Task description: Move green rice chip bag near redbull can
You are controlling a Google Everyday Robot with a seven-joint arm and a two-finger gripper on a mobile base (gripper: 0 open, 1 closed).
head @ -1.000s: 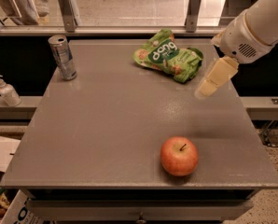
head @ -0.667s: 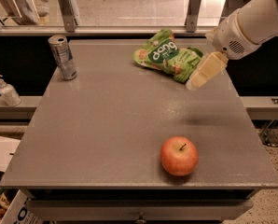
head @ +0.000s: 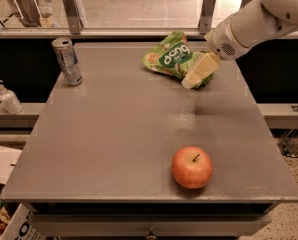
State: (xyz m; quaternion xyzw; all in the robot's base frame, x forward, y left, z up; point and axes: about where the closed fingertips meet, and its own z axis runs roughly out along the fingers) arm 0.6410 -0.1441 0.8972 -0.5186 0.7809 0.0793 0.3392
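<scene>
The green rice chip bag (head: pixel 170 58) lies crumpled at the far middle-right of the grey table (head: pixel 114 134). The redbull can (head: pixel 67 61) stands upright at the far left corner, well apart from the bag. My gripper (head: pixel 195 76) comes in from the upper right on a white arm (head: pixel 254 24). Its cream-coloured end hangs over the bag's right end and covers part of it.
A red apple (head: pixel 192 167) sits near the table's front edge, right of centre. A white pump bottle (head: pixel 6 97) stands on a lower ledge left of the table. A railing with metal posts runs behind the table.
My gripper has moved left and toward the bag, from right of it to over its right end. The bag, the can and the apple have not moved.
</scene>
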